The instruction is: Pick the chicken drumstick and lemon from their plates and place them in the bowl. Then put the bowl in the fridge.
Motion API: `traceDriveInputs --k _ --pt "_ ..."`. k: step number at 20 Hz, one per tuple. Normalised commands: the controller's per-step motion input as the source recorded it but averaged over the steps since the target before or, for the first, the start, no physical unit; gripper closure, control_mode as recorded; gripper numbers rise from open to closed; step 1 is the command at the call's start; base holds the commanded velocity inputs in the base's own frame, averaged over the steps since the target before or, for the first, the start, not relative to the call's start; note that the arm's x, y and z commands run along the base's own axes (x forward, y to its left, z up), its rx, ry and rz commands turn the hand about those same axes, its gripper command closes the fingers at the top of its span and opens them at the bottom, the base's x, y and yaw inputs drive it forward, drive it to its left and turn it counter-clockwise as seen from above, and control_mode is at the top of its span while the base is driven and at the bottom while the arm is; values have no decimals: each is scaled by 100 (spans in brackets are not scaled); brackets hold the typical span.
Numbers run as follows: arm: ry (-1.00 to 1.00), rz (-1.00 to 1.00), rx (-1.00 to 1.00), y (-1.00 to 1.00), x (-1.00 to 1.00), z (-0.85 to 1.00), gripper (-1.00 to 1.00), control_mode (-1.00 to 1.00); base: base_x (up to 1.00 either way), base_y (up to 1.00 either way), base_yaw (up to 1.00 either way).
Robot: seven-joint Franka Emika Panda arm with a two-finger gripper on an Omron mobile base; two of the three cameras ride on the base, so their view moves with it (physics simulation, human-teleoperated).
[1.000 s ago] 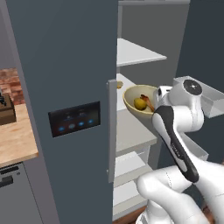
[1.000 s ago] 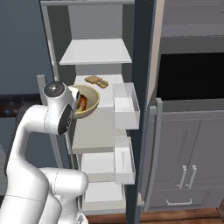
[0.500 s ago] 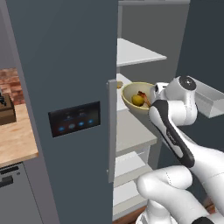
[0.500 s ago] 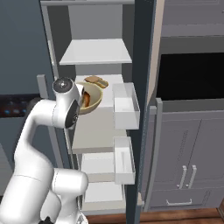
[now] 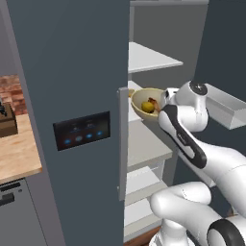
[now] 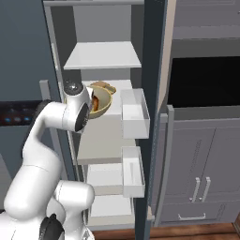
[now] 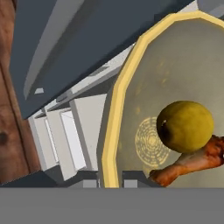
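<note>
Fridge, dark slate-grey, door open. White shelves stacked inside; two white door bins at right. Olive-yellow bowl over middle shelf, partly behind white arm. Grey cabinets at right.

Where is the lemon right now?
The lemon sits inside the bowl, touching the chicken drumstick. In the left base view the bowl is held up at the open fridge, level with its middle shelf.

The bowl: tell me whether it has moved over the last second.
Yes. The bowl has moved deeper into the fridge, toward its middle shelf.
</note>
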Motion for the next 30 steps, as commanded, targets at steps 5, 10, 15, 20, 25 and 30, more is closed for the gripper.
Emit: traceDriveInputs --k 5,10,15,20,25,30 --pt "6 7 0 0 28 -16 100 -100 0 0 0" --pt "5 7 0 0 26 -21 100 -100 0 0 0" --pt "0 3 0 1 30 -8 100 -100 0 0 0" --pt "0 0 0 4 33 -15 100 -100 0 0 0" --pt "0 0 0 4 32 -12 100 -100 0 0 0" --pt "0 0 0 0 28 -12 100 -100 0 0 0"
